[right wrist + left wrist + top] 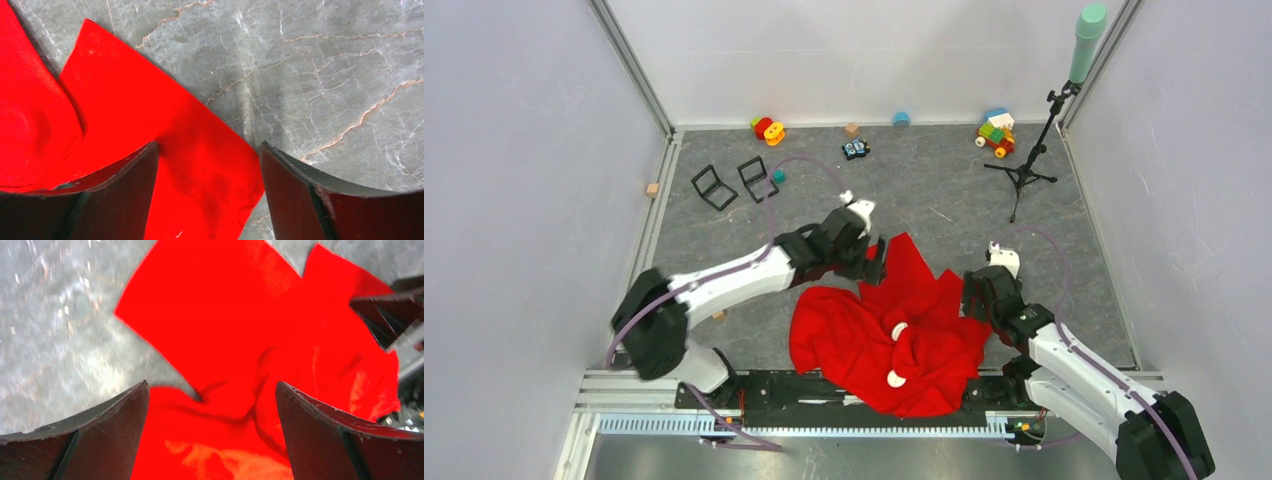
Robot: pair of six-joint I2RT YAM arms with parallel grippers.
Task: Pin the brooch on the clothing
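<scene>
**Crumpled red T-shirt** (864,340) on the grey table (944,190), at its near edge between the two arms. From overhead, the left gripper (874,262) stands at the shirt's far-left border and the right gripper (977,296) at its right border. Jaw spacing is hard to read there. The wrist views settle it: the left fingers (100,435) are spread wide over folded cloth, and the right fingers (300,200) are somewhat less wide, straddling a flat flap's edge and holding nothing. Two small white spots (899,328) on the shirt show only from above, too small to identify. The left wrist view is blurred.
</scene>
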